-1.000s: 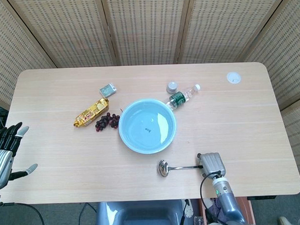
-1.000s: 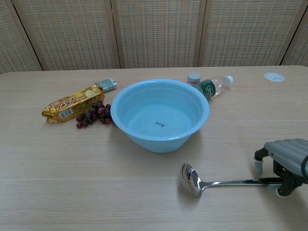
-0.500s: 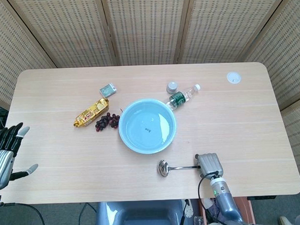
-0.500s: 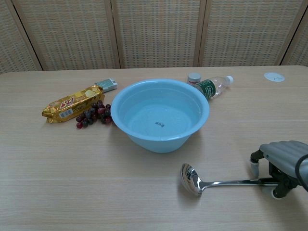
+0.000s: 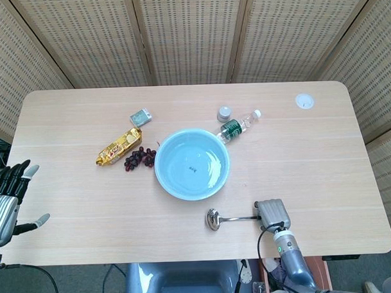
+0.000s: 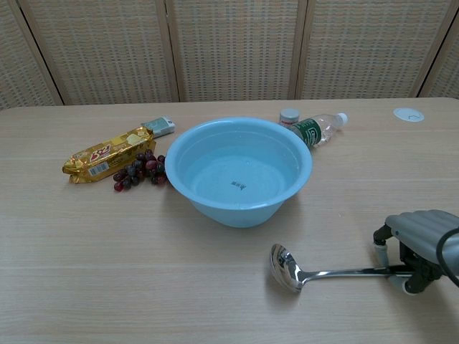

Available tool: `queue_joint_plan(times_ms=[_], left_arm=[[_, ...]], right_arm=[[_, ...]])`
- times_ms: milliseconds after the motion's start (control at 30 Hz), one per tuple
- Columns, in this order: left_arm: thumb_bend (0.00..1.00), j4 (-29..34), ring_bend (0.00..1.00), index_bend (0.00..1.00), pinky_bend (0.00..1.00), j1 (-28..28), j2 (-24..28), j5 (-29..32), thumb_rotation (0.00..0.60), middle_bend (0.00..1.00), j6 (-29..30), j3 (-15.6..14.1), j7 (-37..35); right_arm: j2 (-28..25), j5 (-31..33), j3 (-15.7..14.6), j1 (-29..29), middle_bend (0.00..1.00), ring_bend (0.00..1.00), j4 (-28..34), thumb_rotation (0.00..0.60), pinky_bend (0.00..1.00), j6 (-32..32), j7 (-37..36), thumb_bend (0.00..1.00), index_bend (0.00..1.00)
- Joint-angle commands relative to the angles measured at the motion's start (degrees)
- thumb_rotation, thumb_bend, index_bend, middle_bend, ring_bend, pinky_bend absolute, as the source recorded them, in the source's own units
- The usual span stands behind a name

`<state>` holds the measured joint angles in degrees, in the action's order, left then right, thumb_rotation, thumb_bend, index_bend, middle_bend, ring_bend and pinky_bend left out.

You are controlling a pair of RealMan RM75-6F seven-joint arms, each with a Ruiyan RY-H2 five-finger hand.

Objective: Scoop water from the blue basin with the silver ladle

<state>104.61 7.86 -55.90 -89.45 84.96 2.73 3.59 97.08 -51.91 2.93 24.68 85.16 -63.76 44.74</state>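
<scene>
The blue basin (image 5: 191,164) (image 6: 239,170) stands mid-table with water in it. The silver ladle (image 5: 215,218) (image 6: 287,267) lies flat on the table in front of the basin, bowl to the left and handle pointing right. My right hand (image 5: 273,214) (image 6: 417,239) hovers over the end of the handle with its fingers curved down on either side; the thumb stands a little off the handle, and no grip shows. My left hand (image 5: 8,197) hangs over the table's left edge, fingers spread, holding nothing. It shows only in the head view.
Left of the basin lie a gold snack packet (image 5: 118,146) (image 6: 107,154), a bunch of dark grapes (image 5: 138,158) (image 6: 138,170) and a small grey box (image 5: 140,115). Behind it on the right lie a plastic bottle (image 5: 238,126) (image 6: 316,128) and a small jar (image 5: 224,113). A white disc (image 5: 304,101) sits far right.
My right hand has shifted slightly left along the ladle handle. The ladle, the basin and my left hand have stayed where they were.
</scene>
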Motion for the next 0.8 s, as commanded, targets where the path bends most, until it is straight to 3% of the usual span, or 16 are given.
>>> queue_joint_plan(times_ms=[33, 267, 800], left_arm=[[0.0, 0.0, 0.0, 0.0, 0.0, 0.03, 0.0, 0.01, 0.6, 0.0, -0.05, 0.01, 0.03], [0.0, 0.0, 0.0, 0.0, 0.0, 0.11, -0.01, -0.02, 0.6, 0.0, -0.2, -0.05, -0.01], [0.0, 0.04, 0.0, 0.0, 0.0, 0.38, -0.2, -0.1, 0.6, 0.0, -0.73, -0.19, 0.38]], right_arm=[[-0.09, -0.04, -0.03, 0.02, 1.0, 0.99, 0.0, 0.6, 1.0, -0.21, -0.15, 0.54, 0.68], [-0.86, -2.27, -0.02, -0.29, 1.0, 0.99, 0.55, 0.6, 1.0, -1.04, -2.99, 0.66, 0.73], [-9.05, -11.83, -0.45, -2.09, 1.0, 0.99, 6.06, 0.6, 1.0, -1.17, -17.62, 0.7, 0.77]])
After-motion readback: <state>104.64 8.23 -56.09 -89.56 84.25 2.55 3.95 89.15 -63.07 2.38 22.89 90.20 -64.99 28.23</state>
